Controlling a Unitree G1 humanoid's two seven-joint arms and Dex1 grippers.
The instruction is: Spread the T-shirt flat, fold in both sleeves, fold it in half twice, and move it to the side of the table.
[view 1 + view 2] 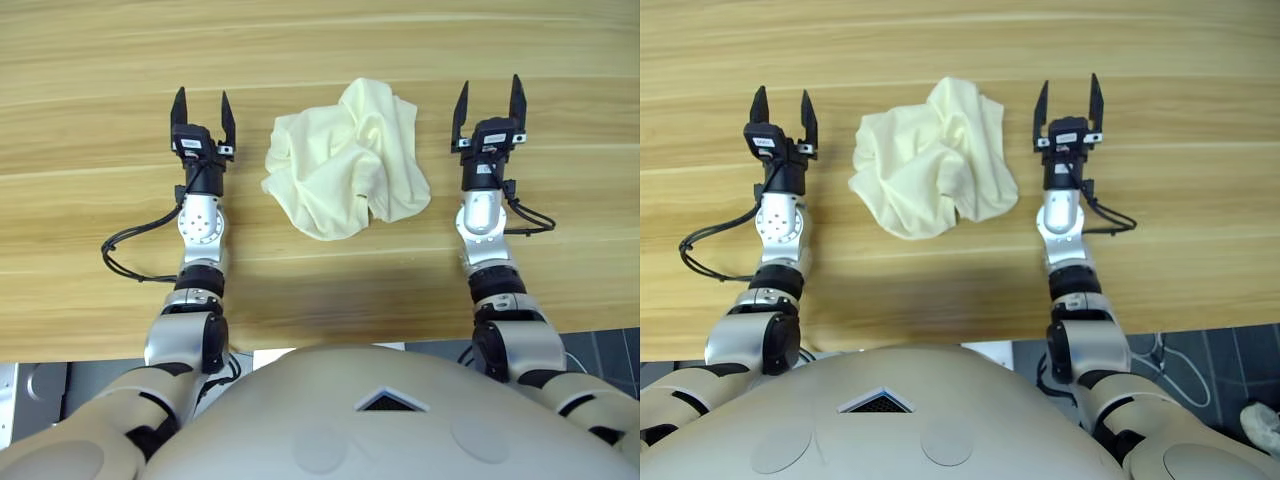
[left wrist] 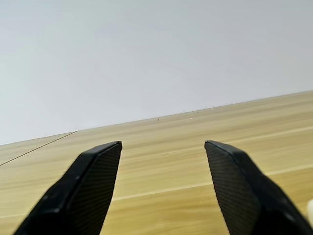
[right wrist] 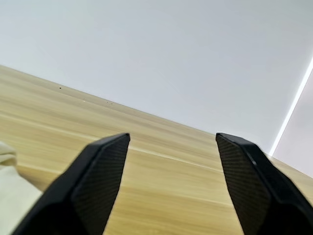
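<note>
Beside crumpled T-shirt (image 1: 346,160) | left gripper (image 1: 203,101), right gripper (image 1: 489,91) | spread, empty

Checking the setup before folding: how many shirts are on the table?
1. The T-shirt lies crumpled on the table between the open left gripper and open right gripper, touching neither. Its folds could hide another.

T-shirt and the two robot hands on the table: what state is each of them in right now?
T-shirt: crumpled in a heap on the table, not spread or folded, lying between the two hands.
Left hand: open, holding nothing, apart from the T-shirt.
Right hand: open, holding nothing, apart from the T-shirt.
</note>
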